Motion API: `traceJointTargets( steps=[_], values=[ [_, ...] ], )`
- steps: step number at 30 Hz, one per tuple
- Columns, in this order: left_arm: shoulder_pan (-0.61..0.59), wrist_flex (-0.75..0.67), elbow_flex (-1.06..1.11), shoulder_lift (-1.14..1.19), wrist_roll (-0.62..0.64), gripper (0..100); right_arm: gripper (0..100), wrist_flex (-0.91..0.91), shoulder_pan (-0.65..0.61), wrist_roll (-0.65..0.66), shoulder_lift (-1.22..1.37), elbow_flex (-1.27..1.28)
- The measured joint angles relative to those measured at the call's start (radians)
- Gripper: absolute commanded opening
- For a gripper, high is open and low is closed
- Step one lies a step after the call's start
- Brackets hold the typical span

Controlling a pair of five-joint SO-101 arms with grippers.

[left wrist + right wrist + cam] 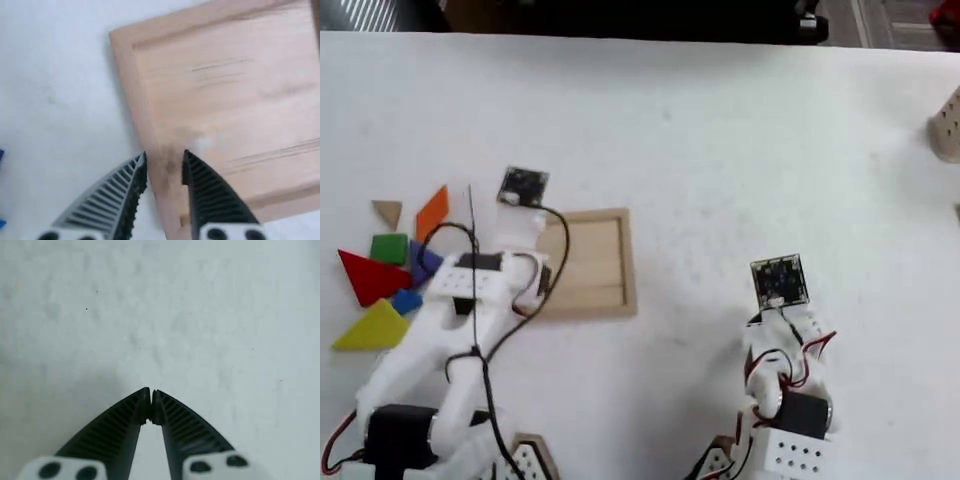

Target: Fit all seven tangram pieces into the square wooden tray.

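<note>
Furthest left in the high view, all seven pieces are laid out on the counter [720, 130] at nine o'clock of the square wooden tray [628, 262]. A tan triangle [387, 211] is placed at twelve o'clock of the group, with an orange parallelogram [432, 212] at its three o'clock. Below these, a green square [389, 248], a red triangle [370, 277], a purple piece [420, 262] and a small blue piece [406, 300] are bunched close together. A yellow triangle [375, 328] is found at six o'clock of the group.

Next, the left hand [165, 167] is held low over the tray's nine o'clock rim. Its fingers are parted narrowly, one outside the rim and one inside, and no piece is carried. Bare wood is shown inside the tray.

At four o'clock of the tray, well apart from it, the right hand [151, 405] is pressed closed over bare counter, with nothing held.

The task is judged barely begun: no piece has been fitted, and all seven are left to be picked up and placed.
</note>
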Motion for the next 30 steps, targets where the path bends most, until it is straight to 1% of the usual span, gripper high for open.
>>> traceJointTargets(
  steps=[3,9,10,13,16,20,23,26,30],
  values=[
    [0.002,0.000,0.000,0.000,-0.008,33,1.8,0.000,0.000,0.000,0.000,0.000],
    [0.014,0.003,0.000,-0.014,-0.009,33,1.8,0.000,0.000,0.000,0.000,0.000],
    [0.014,0.023,0.000,-0.034,-0.011,33,1.8,0.000,0.000,0.000,0.000,0.000],
    [-0.008,0.144,-0.038,-0.124,-0.014,33,1.8,0.000,0.000,0.000,0.000,0.000],
    [-0.060,0.330,-0.114,-0.253,-0.014,33,1.8,0.000,0.000,0.000,0.000,0.000],
    [-0.180,0.575,-0.218,-0.442,-0.014,33,1.8,0.000,0.000,0.000,0.000,0.000],
    [-0.299,0.695,-0.270,-0.568,-0.014,33,1.8,0.000,0.000,0.000,0.000,0.000],
    [-0.451,0.706,-0.281,-0.652,-0.014,33,1.8,0.000,0.003,0.000,0.000,0.000],
    [-0.644,0.672,-0.282,-0.655,-0.014,33,1.8,0.000,0.005,0.000,0.000,0.000]
  ],
)
